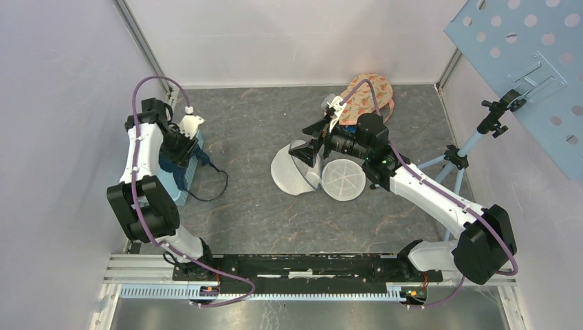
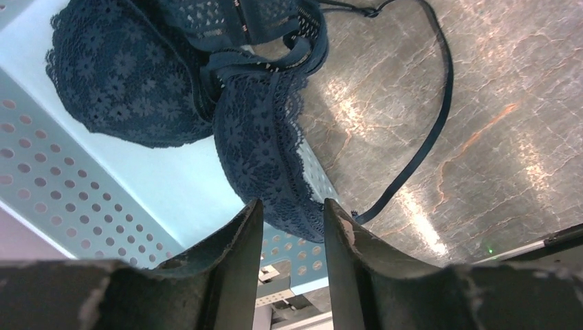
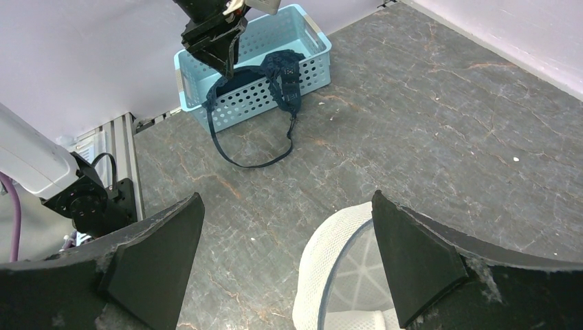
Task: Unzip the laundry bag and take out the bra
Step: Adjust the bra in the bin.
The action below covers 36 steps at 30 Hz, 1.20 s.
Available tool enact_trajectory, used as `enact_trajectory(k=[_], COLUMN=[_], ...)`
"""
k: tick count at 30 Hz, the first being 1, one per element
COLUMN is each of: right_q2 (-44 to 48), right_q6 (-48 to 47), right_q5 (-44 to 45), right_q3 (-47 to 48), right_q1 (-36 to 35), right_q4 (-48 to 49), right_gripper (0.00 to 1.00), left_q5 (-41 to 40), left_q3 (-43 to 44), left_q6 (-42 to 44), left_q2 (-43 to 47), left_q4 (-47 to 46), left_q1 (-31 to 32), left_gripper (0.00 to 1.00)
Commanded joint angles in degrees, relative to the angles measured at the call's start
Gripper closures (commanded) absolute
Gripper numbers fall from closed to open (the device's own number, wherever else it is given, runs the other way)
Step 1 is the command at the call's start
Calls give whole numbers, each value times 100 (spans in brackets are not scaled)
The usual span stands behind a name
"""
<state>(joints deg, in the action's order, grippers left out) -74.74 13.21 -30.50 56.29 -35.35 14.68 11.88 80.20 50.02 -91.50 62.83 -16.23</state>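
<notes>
Bra lying in the basket, one cup over its edge

The bra (image 2: 130, 89) lies in the blue basket (image 3: 309, 65) at the left, with its strap (image 2: 448, 96) trailing onto the table. The left gripper (image 2: 292, 206) hangs above, fingers apart and empty. The right gripper (image 3: 286, 199) is spread wide over the laundry bag (image 1: 292, 172). Lifting the left arm straight up should avoid snagging the lace.

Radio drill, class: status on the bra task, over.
Left gripper open above basket; right gripper open over the opened laundry bag. Bra draped over basket rim, strap trailing on table. Nothing blocking.
</notes>
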Motion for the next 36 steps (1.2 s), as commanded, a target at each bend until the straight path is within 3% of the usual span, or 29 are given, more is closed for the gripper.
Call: enact_trajectory(k=[1,8,15,16,19,20,24,36], right_q2=[73,135,153,162,179,177,140,133], right_q6=[-64,-172,-178,-178,-187,-174,-119,-107], right_q5=[-44,-17,-17,-18,-17,-19,-35,-37], right_q3=[-16,-14,-26,-36,-70,-83,-99,-74], right_q1=[3,7,15,14,20,25,20,20], right_q4=[164,58,49,49,50,57,109,130], right_gripper=[2,2,2,2,2,2,2,2], left_q5=[-325,-359,-122,58,543,640,663,-808], left_q3=[142,80,219,349,618,603,214,-636], left_q6=[-8,421,808,777,396,313,327,340], left_q2=[-32,-52,-45,-32,54,135,486,587], left_q4=[-43,134,285,431,717,722,501,-961], left_q1=[-14,-173,-310,-339,-332,-311,-84,275], left_gripper=[60,97,98,94,60,54,49,44])
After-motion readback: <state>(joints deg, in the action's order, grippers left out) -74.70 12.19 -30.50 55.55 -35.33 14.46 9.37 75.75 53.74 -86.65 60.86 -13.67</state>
